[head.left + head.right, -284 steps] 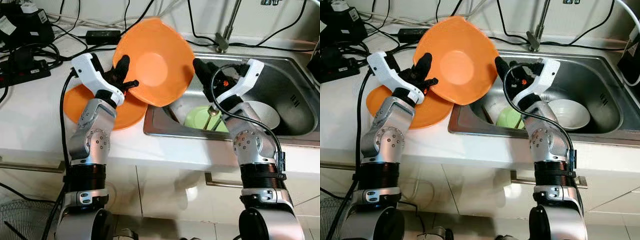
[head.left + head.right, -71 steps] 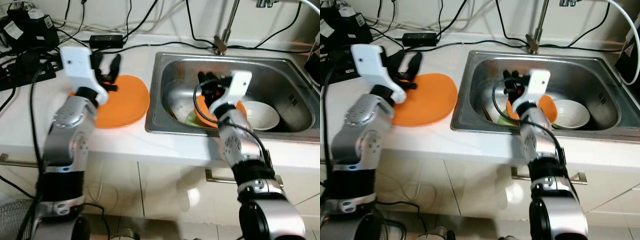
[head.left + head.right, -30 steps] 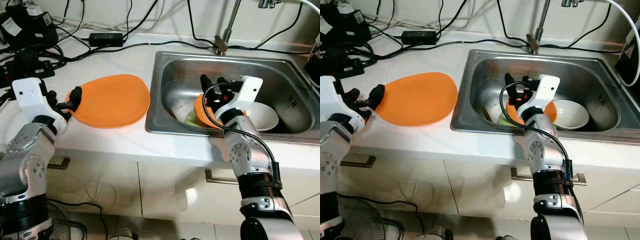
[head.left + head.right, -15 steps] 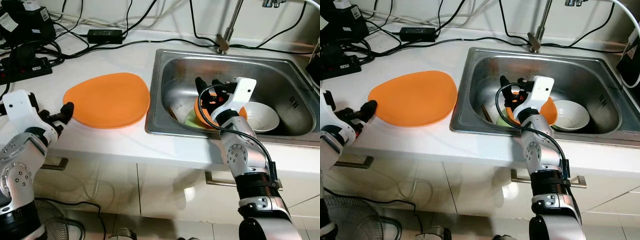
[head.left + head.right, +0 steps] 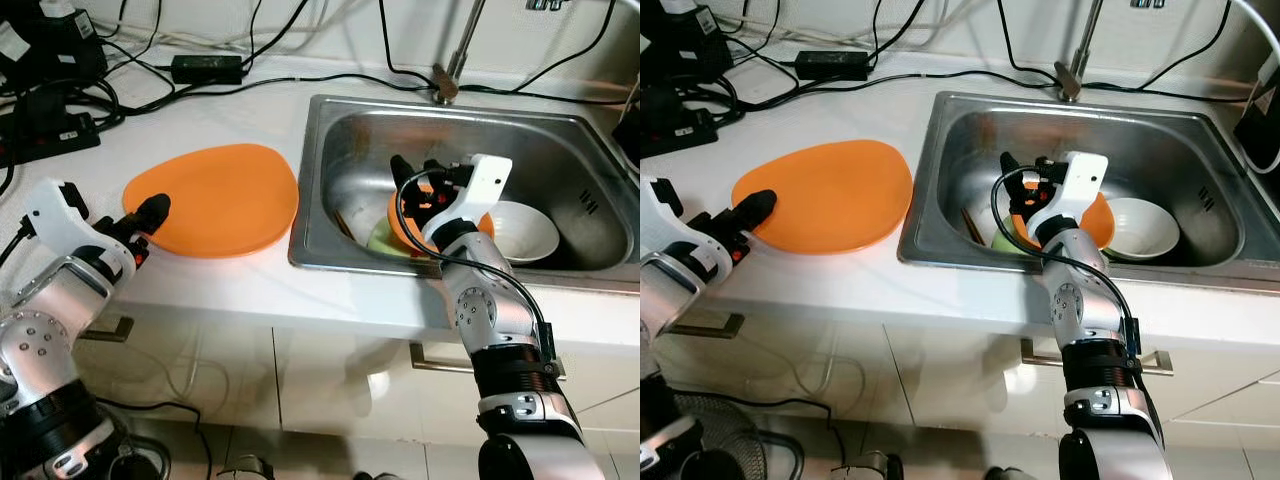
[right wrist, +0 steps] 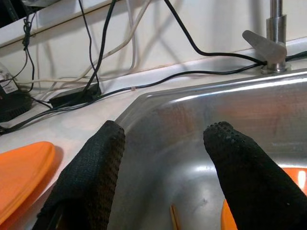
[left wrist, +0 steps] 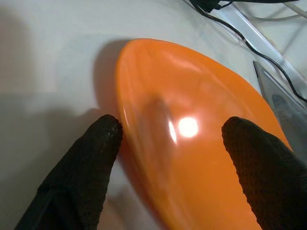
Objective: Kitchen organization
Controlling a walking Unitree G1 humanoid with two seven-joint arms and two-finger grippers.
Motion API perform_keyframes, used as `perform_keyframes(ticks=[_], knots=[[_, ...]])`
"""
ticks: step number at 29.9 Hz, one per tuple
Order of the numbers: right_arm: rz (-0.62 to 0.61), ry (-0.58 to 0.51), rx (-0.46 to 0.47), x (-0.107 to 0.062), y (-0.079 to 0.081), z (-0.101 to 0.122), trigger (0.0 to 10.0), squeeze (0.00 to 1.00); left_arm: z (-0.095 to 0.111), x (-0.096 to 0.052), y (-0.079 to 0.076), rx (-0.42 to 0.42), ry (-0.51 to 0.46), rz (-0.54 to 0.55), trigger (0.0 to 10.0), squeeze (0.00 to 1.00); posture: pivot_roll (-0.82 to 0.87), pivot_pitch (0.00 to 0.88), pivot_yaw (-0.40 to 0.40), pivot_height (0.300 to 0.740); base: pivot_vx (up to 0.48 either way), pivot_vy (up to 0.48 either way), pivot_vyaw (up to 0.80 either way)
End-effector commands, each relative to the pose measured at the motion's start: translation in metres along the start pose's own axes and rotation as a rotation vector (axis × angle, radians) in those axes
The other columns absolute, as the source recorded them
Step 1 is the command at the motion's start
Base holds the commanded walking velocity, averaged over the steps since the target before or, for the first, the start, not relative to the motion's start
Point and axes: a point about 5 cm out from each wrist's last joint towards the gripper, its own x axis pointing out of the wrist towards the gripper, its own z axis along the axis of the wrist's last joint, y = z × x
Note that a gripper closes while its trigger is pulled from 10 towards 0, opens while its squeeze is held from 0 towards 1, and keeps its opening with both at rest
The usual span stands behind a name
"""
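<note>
Small orange plastic bowl (image 5: 478, 224) tilted in stainless steel sink (image 5: 560, 140), leaning on pale green dish (image 5: 385, 238) at its 9 o'clock, white ceramic bowl (image 5: 525, 230) touching at 3 o'clock. Likely light, rigid, glossy, so slippery if wet; best pinched across raised rim. Right gripper (image 5: 415, 180) at bowl's 11 o'clock, just above it, fingers (image 6: 240, 167) spread, holding nothing. Outward: large orange plastic plate (image 5: 220, 198) flat on white countertop (image 5: 240, 105), at 9 o'clock of sink. Left gripper (image 7: 175, 148) at plate's 8 o'clock edge, fingers apart, straddling rim, nothing clamped. Black power strip and cables (image 5: 50, 130) at 10 o'clock, faucet (image 5: 455, 55) at 12 o'clock.
</note>
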Motion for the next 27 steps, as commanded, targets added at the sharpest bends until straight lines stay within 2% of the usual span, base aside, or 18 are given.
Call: perform_keyframes(ticks=[1, 5, 7, 8, 11, 17, 27], knots=[[-0.009, -0.003, 0.004, -0.001, -0.002, 0.002, 10.0, 0.00, -0.004, 0.002, 0.001, -0.018, 0.036, 0.007, 10.0, 0.00, 0.14, 0.102, -0.009, 0.740, 0.000, 0.000, 0.00], [-0.010, -0.008, 0.005, -0.002, -0.002, 0.004, 10.0, 0.00, -0.006, 0.007, -0.005, -0.058, 0.051, -0.016, 10.0, 0.00, 0.14, 0.097, -0.002, 0.740, 0.000, 0.000, 0.00], [-0.010, -0.010, 0.004, -0.002, -0.002, 0.004, 10.0, 0.00, -0.008, 0.010, -0.010, -0.089, 0.064, -0.035, 10.0, 0.00, 0.13, 0.091, 0.002, 0.740, 0.000, 0.000, 0.00], [-0.010, -0.007, 0.002, -0.002, -0.002, 0.004, 10.0, 0.00, -0.012, 0.014, -0.017, -0.130, 0.080, -0.068, 10.0, 0.00, 0.12, 0.088, 0.004, 0.740, 0.000, 0.000, 0.00], [-0.006, 0.000, -0.002, -0.003, -0.002, 0.003, 10.0, 0.00, -0.016, 0.017, -0.022, -0.156, 0.092, -0.090, 10.0, 0.00, 0.12, 0.081, 0.006, 0.740, 0.000, 0.000, 0.00], [0.016, 0.015, -0.004, -0.003, 0.002, 0.000, 10.0, 0.00, -0.038, 0.023, -0.043, -0.197, 0.162, -0.154, 10.0, 0.00, 0.12, 0.070, 0.006, 0.740, 0.000, 0.000, 0.00], [0.041, 0.039, -0.016, -0.002, 0.005, -0.002, 10.0, 0.00, -0.048, 0.022, -0.049, -0.212, 0.188, -0.161, 10.0, 0.00, 0.11, 0.066, -0.001, 0.740, 0.000, 0.000, 0.00]])
